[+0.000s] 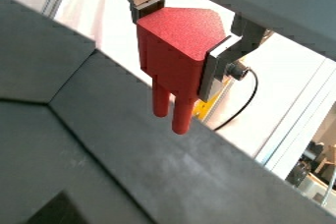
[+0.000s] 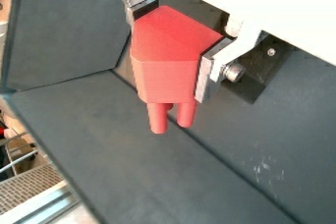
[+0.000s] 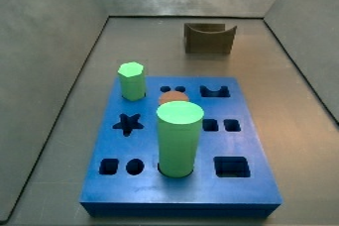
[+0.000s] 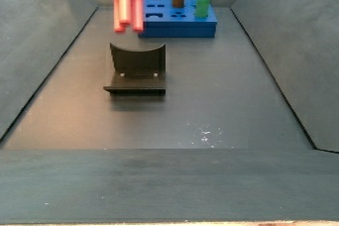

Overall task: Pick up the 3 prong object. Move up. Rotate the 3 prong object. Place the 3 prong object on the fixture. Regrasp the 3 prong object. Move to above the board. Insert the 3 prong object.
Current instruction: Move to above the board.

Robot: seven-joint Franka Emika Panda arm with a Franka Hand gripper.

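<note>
Above the fixture, my tool pinches the red piece; a crooked descent could jam it.

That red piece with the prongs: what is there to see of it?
The red piece looks like smooth plastic: a chunky body with a flat, five-sided top and round prongs pointing down, two clearly visible. The gripper holds it by its sides between silver fingers. In a side view it hangs in the air above the dark fixture, touching nothing else.
</note>
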